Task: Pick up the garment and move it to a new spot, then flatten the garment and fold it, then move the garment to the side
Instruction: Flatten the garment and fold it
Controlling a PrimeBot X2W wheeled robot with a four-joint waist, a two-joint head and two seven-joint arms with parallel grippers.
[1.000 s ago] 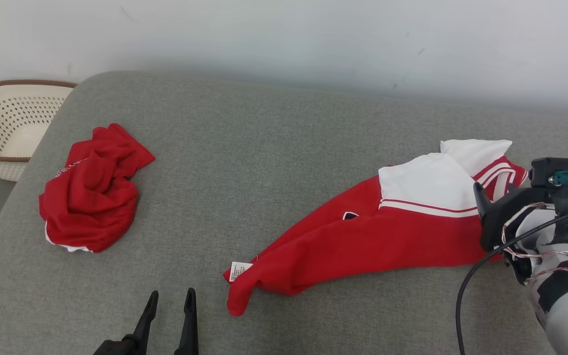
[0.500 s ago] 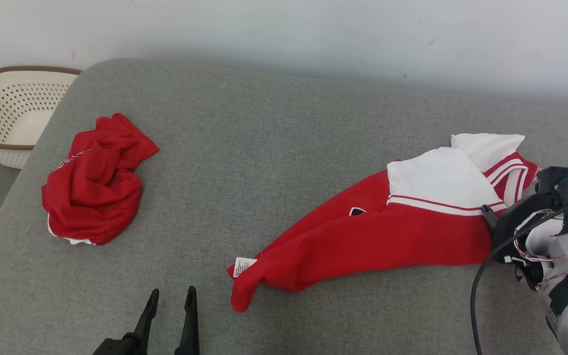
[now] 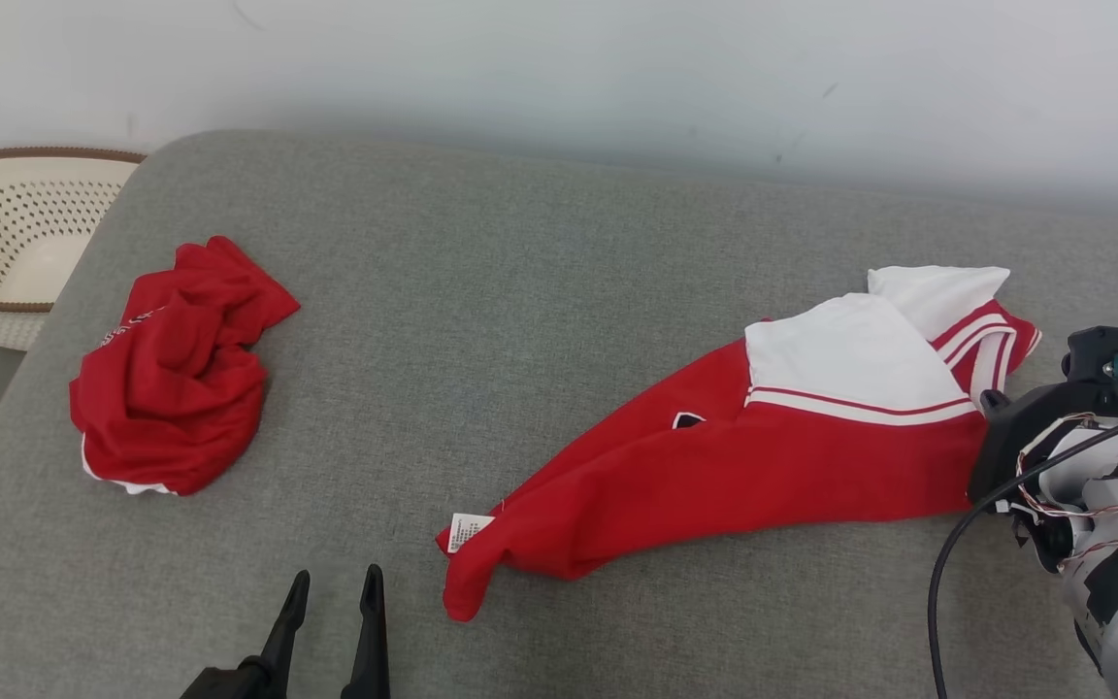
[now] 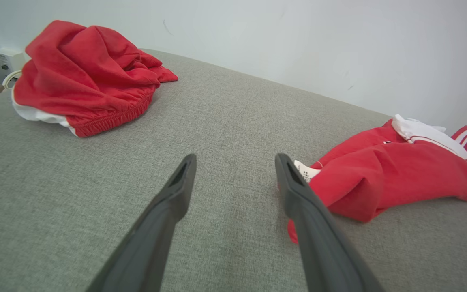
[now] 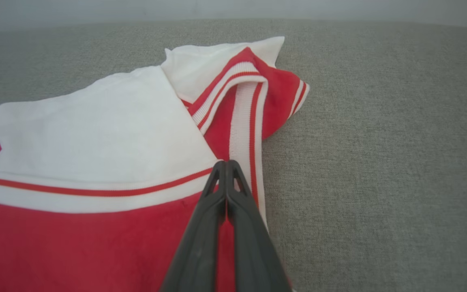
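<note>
Grey upholstery [image 3: 520,291] is stretching across the scene beneath a pale wall [image 3: 559,68], with a cream basket [image 3: 6,209] sitting off its left end. The red and white garment [image 3: 763,466] is lying spread out on the right half, its white label [image 3: 467,531] pointing toward the left gripper [image 3: 334,581]. That gripper's jaws are standing wide apart over bare upholstery, near the garment's lower red corner and not touching it. The right gripper [image 5: 226,164] is pressing its jaws fully together at the garment's right edge, tips resting where the striped band meets the red body. Whether cloth is pinched between them is not showing. A second, crumpled red garment [image 3: 171,388] is sitting well apart on the left.
</note>
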